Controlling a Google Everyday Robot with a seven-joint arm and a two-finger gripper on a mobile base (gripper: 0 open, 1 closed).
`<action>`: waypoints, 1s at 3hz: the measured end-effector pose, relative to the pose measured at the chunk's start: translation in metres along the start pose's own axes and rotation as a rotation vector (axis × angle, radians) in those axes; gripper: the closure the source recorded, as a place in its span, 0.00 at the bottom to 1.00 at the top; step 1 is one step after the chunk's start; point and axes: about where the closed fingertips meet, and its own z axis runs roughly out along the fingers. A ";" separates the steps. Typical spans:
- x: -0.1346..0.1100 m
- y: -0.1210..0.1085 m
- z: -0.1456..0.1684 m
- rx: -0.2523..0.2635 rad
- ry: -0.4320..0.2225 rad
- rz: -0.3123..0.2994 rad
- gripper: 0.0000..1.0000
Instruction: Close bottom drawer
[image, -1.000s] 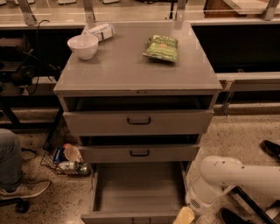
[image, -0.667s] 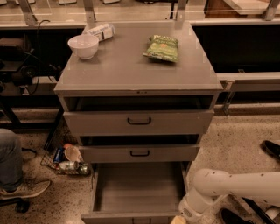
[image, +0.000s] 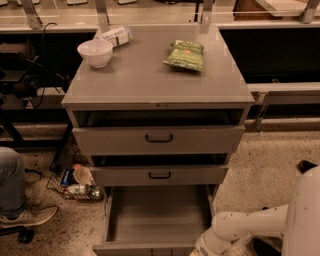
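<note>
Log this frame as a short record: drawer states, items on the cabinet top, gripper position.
bottom drawer: pulled far out, inside bare
middle drawer: slightly out
top drawer: slightly out
cabinet top: white bowl, green bag
gripper: out of frame below the bottom edge; arm ends by the bottom drawer's front right corner

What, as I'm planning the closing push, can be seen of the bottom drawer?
The bottom drawer is the lowest of three in the grey cabinet and looks like metal. It is pulled far out toward the camera and sits level below the middle drawer. Its floor and low side walls are bare, with nothing visible inside. The picture's lower edge cuts off the front panel, so only the top of the handle shows. The gripper is low at the drawer's right front corner, and contact cannot be judged.
</note>
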 end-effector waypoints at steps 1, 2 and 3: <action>-0.002 -0.001 0.002 0.004 -0.012 0.001 0.93; -0.002 0.000 0.003 0.002 -0.010 0.000 1.00; 0.002 -0.010 0.020 0.037 -0.006 0.025 1.00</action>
